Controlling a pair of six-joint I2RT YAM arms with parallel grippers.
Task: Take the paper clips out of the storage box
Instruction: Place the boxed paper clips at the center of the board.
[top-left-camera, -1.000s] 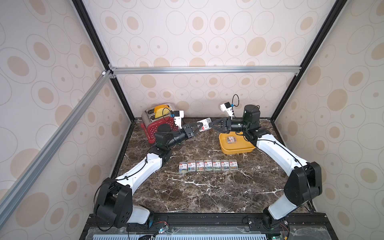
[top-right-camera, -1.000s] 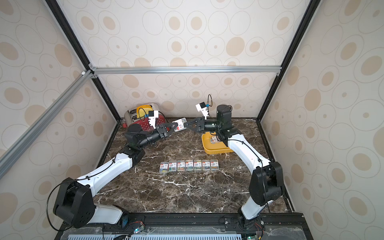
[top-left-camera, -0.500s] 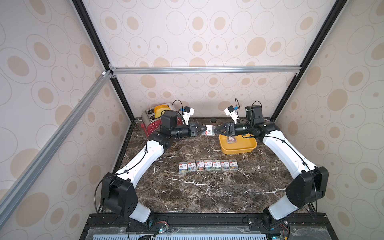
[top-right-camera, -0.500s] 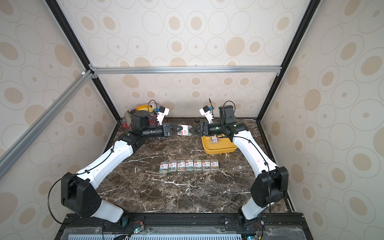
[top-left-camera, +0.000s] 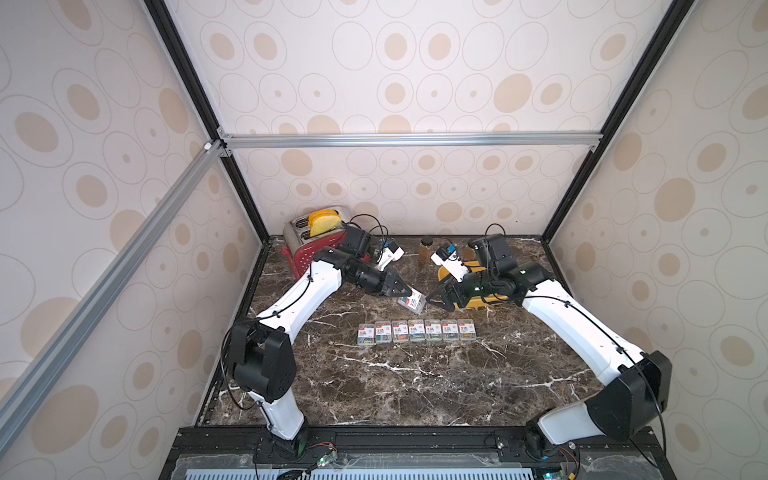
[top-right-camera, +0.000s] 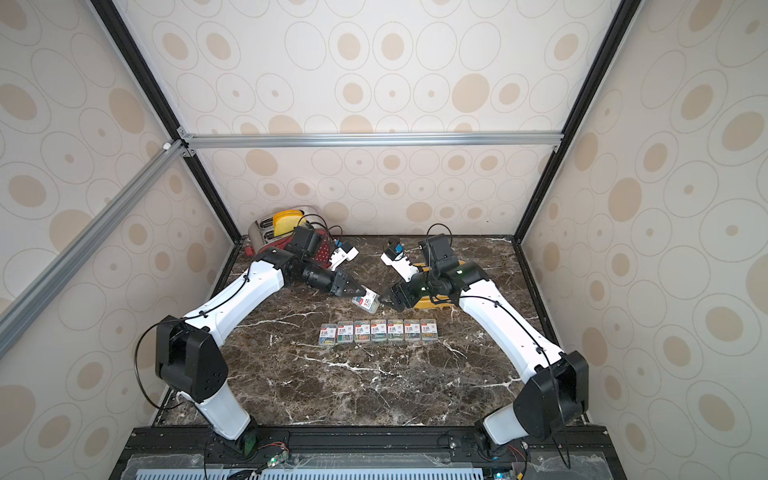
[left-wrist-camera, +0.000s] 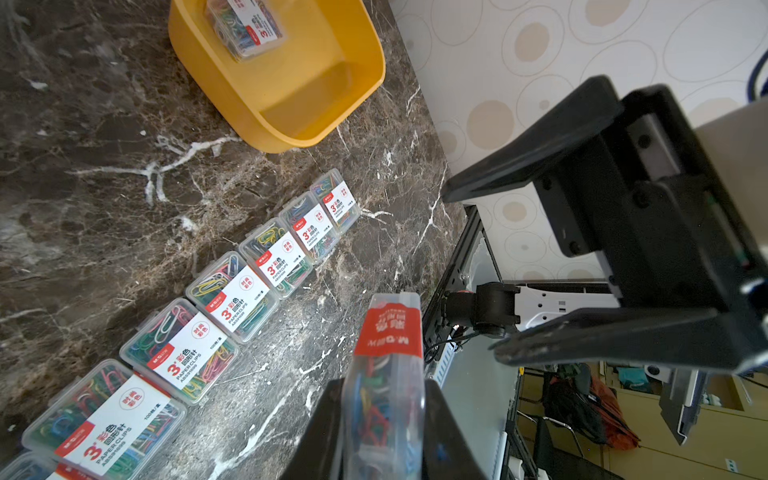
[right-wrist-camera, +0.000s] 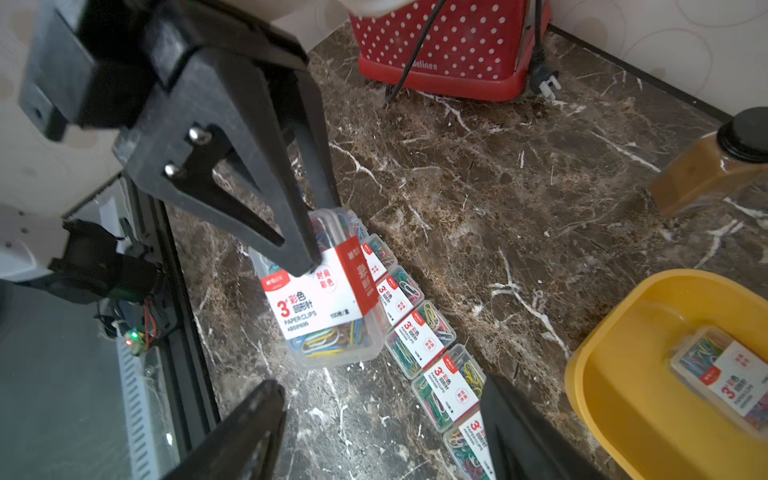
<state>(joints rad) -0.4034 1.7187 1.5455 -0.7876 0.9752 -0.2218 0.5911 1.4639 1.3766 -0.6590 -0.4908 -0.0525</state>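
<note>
R gripper (right-wrist-camera: 380, 386) is spreading its jaws wide after handover, so L gripper (left-wrist-camera: 382, 390) is gripping the small clear plastic paper-clip case (right-wrist-camera: 328, 307) near the shallow yellow plastic storage box (left-wrist-camera: 291, 139), one case (left-wrist-camera: 245, 29) still lying inside.

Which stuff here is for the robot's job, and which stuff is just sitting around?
For the job:
row of clip cases
held clip case in the left gripper
last clip case inside the yellow tray

Just lying about:
red toaster
brown bottle
</note>
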